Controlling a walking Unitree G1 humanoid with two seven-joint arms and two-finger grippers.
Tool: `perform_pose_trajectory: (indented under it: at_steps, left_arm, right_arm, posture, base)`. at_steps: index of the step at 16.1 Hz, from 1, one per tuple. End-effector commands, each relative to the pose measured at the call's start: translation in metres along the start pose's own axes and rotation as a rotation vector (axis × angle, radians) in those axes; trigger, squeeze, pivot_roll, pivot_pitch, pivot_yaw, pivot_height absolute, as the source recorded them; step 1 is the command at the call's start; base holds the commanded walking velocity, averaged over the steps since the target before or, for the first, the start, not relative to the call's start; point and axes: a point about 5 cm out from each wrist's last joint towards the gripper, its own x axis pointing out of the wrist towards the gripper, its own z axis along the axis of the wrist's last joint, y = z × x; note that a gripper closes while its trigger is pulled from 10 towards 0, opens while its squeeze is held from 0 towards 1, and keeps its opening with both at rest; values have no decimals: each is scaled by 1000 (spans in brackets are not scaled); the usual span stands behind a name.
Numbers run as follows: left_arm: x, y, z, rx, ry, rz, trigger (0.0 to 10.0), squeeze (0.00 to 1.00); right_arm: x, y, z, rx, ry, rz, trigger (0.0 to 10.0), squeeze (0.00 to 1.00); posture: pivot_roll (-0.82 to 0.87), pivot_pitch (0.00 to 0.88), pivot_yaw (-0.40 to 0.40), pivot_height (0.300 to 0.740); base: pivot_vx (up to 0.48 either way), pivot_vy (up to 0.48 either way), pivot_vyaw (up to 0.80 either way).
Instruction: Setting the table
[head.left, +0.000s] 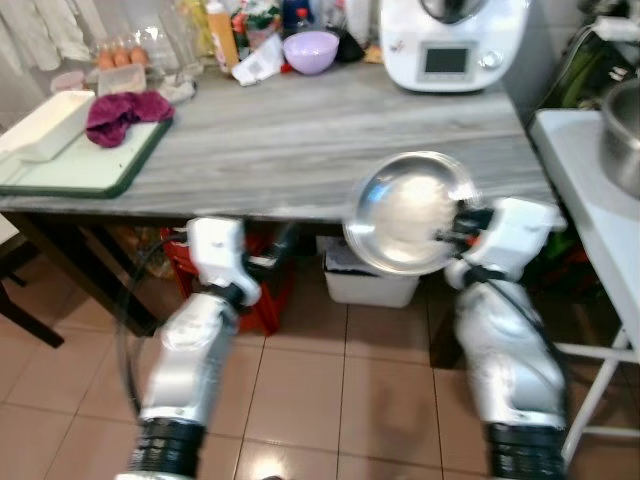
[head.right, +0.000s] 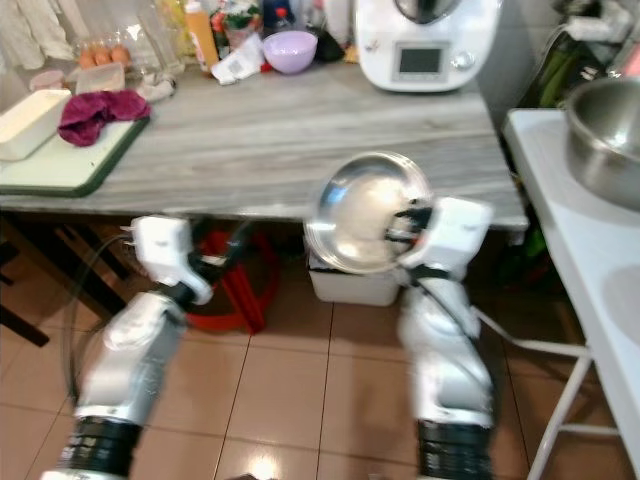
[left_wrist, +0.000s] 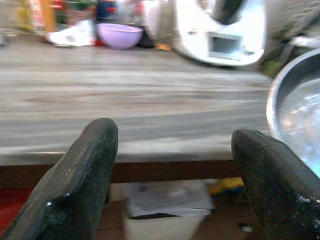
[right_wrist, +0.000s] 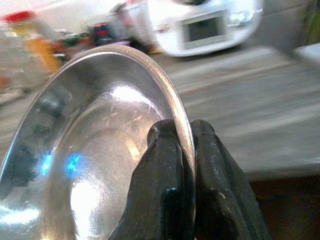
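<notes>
My right gripper is shut on the rim of a shiny steel plate, held tilted on edge in front of the near edge of the grey wooden table. In the right wrist view both black fingers pinch the steel plate at its rim. My left gripper is open with nothing between its fingers, held low at the table's near edge, left of the plate. The left arm sits a little above the tabletop's height, in front of it.
A white kitchen machine stands at the table's back right, a lilac bowl and bottles at the back. A green tray with a maroon cloth lies left. A white side table with a steel bowl stands right. A white bin and red crate sit underneath.
</notes>
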Motion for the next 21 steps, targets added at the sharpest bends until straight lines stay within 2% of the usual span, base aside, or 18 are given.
perform_pose_trajectory:
  at_steps: [1,13,16,19,21]
  left_arm:
    - [2,-5,1,3,-9,-12,10000,0]
    - [3,-10,0,-7,-4,-31,10000,0]
    - [1,-10,2,-11,-11,-36,10000,0]
    - [-4,-5,0,25,-1,-39,10000,0]
    - [-12,1,0,89,7,-62,10000,0]
  right_arm:
    - [2,-5,6,-6,-22,-13,10000,0]
    - [2,-7,7,7,-36,-29,10000,0]
    - [2,-8,6,15,-33,-31,10000,0]
    - [3,-9,4,17,-23,-44,10000,0]
    - [5,-11,2,28,-2,-45,10000,0]
  posture:
    - [-134,123,79,740]
    - [-138,127,88,740]
    - [-138,126,88,740]
    - [-137,126,88,740]
    - [-135,129,86,740]
  base:
    - [382,0,0]
    - [378,0,0]
    - [0,0,0]
    - [0,0,0]
    - [0,0,0]
